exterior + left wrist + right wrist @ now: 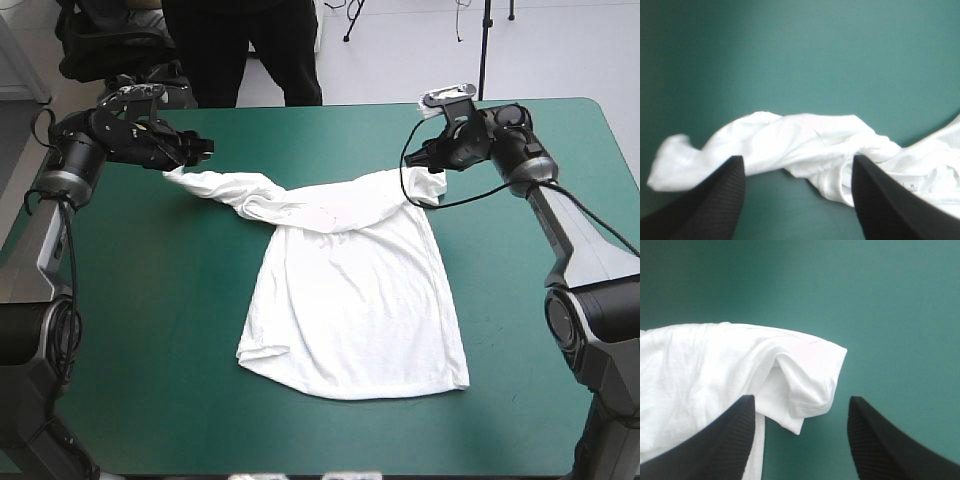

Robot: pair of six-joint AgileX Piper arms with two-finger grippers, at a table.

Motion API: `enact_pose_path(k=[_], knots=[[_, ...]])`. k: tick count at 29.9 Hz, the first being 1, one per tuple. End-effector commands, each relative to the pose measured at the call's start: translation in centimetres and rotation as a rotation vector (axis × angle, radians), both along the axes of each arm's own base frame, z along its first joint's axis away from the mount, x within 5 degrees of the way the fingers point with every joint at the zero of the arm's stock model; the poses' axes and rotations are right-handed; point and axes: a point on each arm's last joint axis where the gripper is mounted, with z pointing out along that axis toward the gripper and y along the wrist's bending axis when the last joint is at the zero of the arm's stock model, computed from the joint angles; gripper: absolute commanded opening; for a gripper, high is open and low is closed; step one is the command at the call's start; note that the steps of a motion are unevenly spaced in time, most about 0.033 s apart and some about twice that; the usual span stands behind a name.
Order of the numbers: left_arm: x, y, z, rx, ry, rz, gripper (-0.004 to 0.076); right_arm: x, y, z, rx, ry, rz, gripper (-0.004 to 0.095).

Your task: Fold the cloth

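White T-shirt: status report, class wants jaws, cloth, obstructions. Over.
Left gripper, right gripper: jaws open, empty. White short-sleeved T-shirt flat on teal-green cover, shoulder part twisted. No obstruction seen.

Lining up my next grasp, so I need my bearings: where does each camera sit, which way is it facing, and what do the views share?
High view: above and behind the robot, looking forward and down on the table and the T-shirt; both arms show.
Left wrist view: above the left gripper, looking along its open fingers at the twisted end.
Right wrist view: above the right gripper, open, facing a sleeve.
Shared: all three show the T-shirt on the table.
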Motion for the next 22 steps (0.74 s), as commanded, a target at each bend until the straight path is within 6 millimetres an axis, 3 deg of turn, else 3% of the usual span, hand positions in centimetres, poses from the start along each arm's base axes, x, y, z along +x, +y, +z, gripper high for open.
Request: enact_pose_path(k=[1,4,8,16,22], knots=[[-1.1,-0.2,3.2,-0.019,-0.086,0.001,0.0508,-1.0,-1.5,4.5,0.050,-0.121,-0.019,0.0609],[-1.9,-0.4,3.7,-0.022,-0.059,-0.020,0.0508,-2.0,-2.3,5.1,0.073,-0.065,-0.016,0.0608],[-4.7,-1.7,5.4,0.018,-0.015,-0.096,0.0508,-4.0,-2.6,7.2,0.085,-0.055,0.013,0.0608],[-13.0,-6.1,8.5,0.127,0.007,-0.249,0.0508,-10.6,-3.1,13.5,0.123,-0.134,0.058,0.0609],[-17.5,-6.9,8.3,0.176,0.112,-0.245,0.0508,-16.0,-3.8,14.3,0.118,-0.132,0.066,0.0608]])
